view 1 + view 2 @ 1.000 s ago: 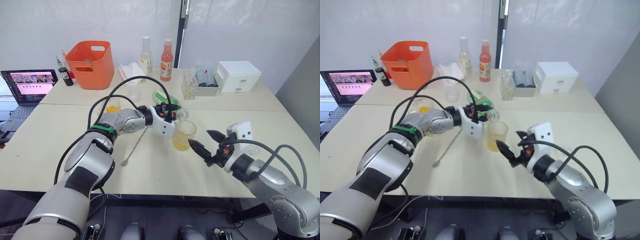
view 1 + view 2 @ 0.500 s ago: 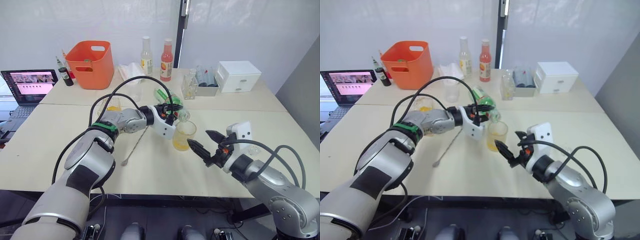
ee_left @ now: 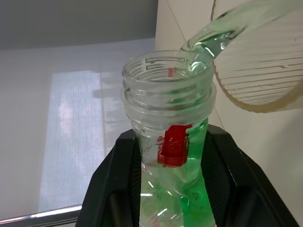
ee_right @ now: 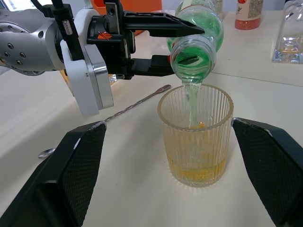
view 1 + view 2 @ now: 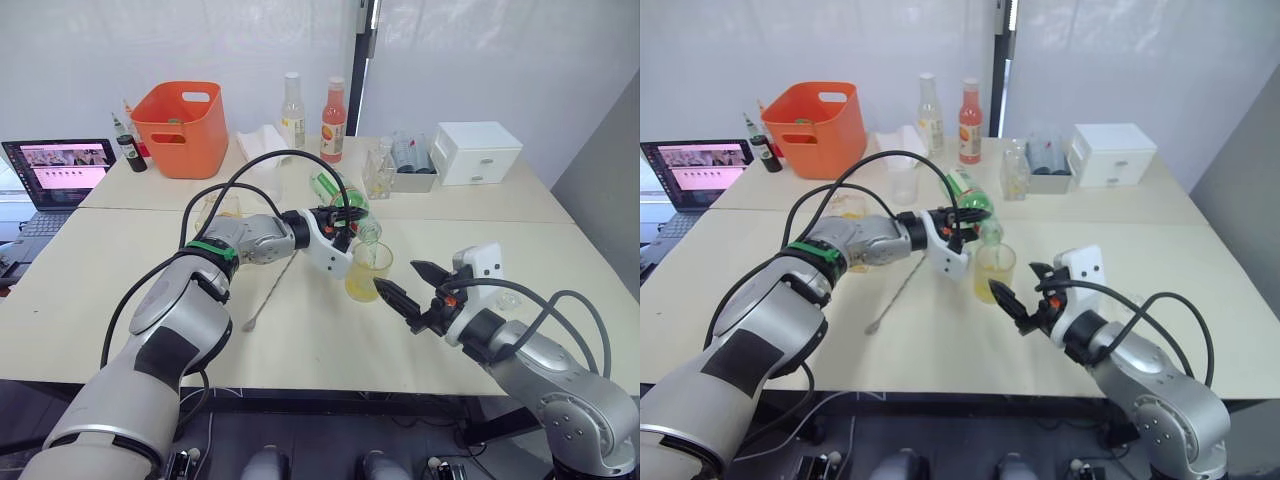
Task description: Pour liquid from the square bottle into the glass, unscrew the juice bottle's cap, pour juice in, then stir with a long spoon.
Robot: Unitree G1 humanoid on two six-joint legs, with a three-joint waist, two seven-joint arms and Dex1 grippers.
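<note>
Green plastic, tilted neck-down: the juice bottle [image 4: 196,35] sits at centre frame in the head views, its open, capless mouth just above the glass [image 4: 195,135]. A thin clear stream runs from the mouth into the glass, visible in both wrist views. The left gripper [image 5: 962,222] is clamped on the juice bottle, one black finger on each side of its body; most of the label is hidden behind the fingers and the white gripper housing. The glass is ribbed, stands upright on the pale table [image 5: 100,270] and holds a shallow layer of orange-yellow liquid.

The right gripper [image 5: 408,285] hovers just beside the glass, lower right of centre in the left eye view, fingers spread wide and holding nothing. In the right wrist view its fingers flank the glass without touching it.

The long spoon [image 4: 109,118] lies flat on the table under the left arm; part of the handle is covered by the gripper housing.

The square bottle [image 5: 222,212] stands in plain view at the back of the table, beside the grey box.
</note>
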